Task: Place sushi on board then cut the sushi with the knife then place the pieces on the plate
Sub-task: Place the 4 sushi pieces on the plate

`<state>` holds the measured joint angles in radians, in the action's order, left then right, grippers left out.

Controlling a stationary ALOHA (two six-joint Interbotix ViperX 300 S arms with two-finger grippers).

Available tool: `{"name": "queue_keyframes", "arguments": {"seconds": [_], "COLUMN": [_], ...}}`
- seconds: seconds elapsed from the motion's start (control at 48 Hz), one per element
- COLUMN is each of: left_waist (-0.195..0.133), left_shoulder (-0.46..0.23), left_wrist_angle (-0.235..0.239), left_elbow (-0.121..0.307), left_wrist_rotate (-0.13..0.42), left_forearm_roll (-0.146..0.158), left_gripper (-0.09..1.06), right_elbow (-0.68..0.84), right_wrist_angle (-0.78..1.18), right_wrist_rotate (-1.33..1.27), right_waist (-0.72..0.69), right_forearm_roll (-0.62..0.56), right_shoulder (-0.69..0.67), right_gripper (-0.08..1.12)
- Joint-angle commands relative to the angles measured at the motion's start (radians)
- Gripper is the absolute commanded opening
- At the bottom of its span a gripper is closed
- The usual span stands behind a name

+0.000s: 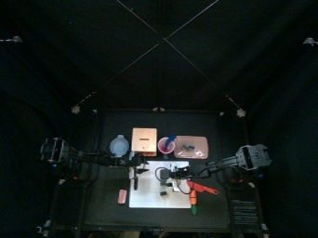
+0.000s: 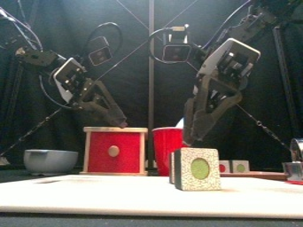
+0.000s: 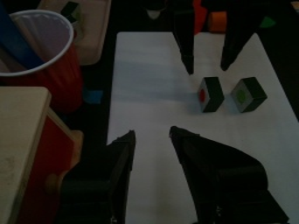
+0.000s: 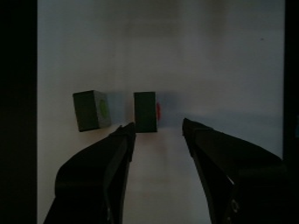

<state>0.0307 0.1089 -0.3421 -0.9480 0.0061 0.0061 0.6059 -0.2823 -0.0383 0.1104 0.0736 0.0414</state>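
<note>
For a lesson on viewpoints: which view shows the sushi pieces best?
The left wrist view: both sushi pieces stand apart on the board, faces visible. The right wrist view shows both, mostly their sides. The front view shows one face large, the second unclear. The top view shows only specks.

The board (image 3: 152, 87) looks smooth and matt, the box (image 3: 17, 131) pale wood, the cup (image 2: 169, 146) glossy plastic.
</note>
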Motion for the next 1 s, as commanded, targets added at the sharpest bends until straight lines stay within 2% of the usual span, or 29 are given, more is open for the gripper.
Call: {"name": "queue_keyframes", "arguments": {"seconds": [0.021, 0.354, 0.562, 0.625, 0.812, 1.0], "left_waist": [0.003, 0.005, 0.003, 0.005, 0.003, 0.005], "left_shoulder": [0.014, 0.014, 0.015, 0.015, 0.014, 0.015], "left_wrist_angle": [-0.005, -0.005, -0.005, -0.005, -0.005, -0.005], "left_elbow": [0.008, 0.002, -0.005, -0.005, -0.005, -0.005], "left_wrist_rotate": [-0.002, 0.0, 0.0, 0.0, 0.0, 0.0], "left_forearm_roll": [0.0, 0.0, 0.0, 0.0, 0.002, 0.002], "left_gripper": [0.77, 0.77, 0.77, 0.77, 0.77, 0.77], "right_elbow": [-0.035, -0.08, -0.077, -0.063, 0.041, 0.195], "right_wrist_angle": [0.006, 0.006, 0.009, 0.002, -0.023, -0.069], "right_wrist_rotate": [0.002, 0.003, 0.0, 0.0, 0.0, 0.0], "right_waist": [0.002, 0.012, 0.008, 0.003, -0.092, -0.299], "right_forearm_roll": [0.003, 0.009, 0.018, 0.028, 0.032, 0.023], "right_shoulder": [0.009, 0.091, 0.095, 0.071, -0.072, -0.272], "right_gripper": [0.83, 0.8, 0.61, 0.57, 0.58, 0.58]}}
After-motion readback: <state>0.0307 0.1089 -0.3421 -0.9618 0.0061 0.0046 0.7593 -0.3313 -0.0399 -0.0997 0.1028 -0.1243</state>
